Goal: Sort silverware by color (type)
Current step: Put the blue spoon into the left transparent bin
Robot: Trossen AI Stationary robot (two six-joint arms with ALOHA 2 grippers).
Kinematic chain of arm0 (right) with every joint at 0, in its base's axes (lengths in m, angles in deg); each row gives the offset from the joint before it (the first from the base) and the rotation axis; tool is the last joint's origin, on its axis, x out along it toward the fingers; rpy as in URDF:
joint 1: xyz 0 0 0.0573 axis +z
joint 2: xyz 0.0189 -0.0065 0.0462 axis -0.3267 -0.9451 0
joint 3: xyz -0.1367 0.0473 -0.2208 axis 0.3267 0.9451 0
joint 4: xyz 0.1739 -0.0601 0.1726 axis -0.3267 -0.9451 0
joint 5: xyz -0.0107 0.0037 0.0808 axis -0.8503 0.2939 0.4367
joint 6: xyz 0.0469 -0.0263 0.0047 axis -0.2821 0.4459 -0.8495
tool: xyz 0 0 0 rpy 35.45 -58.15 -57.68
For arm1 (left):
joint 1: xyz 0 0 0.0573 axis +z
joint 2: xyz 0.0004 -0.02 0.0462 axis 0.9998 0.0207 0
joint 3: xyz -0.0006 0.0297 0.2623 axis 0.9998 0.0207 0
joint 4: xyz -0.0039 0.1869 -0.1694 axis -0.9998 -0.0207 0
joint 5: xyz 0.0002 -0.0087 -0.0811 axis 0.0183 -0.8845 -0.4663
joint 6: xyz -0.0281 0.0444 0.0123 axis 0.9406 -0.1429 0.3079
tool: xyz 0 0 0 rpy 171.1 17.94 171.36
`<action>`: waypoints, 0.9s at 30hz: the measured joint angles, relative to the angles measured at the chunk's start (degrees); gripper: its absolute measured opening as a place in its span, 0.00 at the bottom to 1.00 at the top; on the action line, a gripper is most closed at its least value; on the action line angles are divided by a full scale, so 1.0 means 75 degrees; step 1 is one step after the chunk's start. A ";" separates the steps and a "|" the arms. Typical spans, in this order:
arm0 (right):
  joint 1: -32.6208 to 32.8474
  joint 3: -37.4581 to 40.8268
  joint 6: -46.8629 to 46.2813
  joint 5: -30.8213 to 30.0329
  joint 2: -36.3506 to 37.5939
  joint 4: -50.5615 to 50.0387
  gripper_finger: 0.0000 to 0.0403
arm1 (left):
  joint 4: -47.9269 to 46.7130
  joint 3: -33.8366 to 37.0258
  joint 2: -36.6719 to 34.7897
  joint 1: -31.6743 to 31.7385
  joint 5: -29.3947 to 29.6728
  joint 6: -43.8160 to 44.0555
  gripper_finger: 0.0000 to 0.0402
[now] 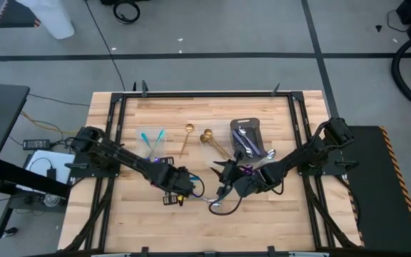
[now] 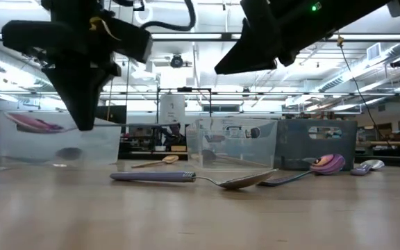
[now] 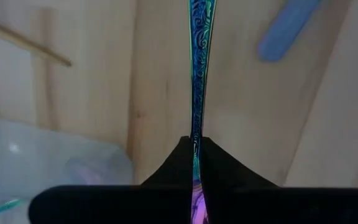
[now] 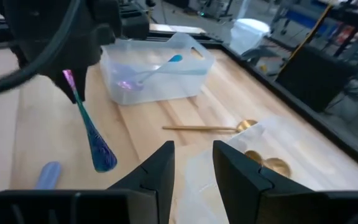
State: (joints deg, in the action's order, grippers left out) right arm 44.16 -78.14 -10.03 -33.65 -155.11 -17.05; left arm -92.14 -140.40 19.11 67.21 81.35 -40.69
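In the left wrist view the iridescent utensil (image 3: 200, 74) runs off the picture's edge, its far end unseen, its pink-purple part running on past the left hand (image 3: 196, 163) fingers that grip it partway along. Behind it, a clear container (image 3: 48, 162) blurs; its contents can't be made out.

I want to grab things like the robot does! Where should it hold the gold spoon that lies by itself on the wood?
Best is the middle of the gold spoon's thin, straight handle, coming straight down from above with the fingers across it. The spoon lies flat on the bare wooden table, so both sides of the handle are free. The round bowl would probably slip.
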 joint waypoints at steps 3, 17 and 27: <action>0.0037 0.0000 0.0111 -0.0183 0.0003 0.0061 0.30 | -0.0296 0.0005 -0.0152 0.0000 0.0078 0.0091 0.04; 0.0040 0.0000 0.0115 -0.0209 0.0006 0.0028 0.30 | -0.0611 0.0003 -0.1490 -0.0098 0.1012 0.0322 0.04; 0.0040 0.0000 0.0056 -0.0193 0.0006 -0.0042 0.30 | -0.0127 0.1004 -0.3024 -0.0243 0.3082 0.0729 0.04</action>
State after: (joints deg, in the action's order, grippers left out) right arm 44.46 -78.14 -9.61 -35.10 -155.07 -17.37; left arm -93.09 -132.87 -3.57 65.38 104.46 -35.22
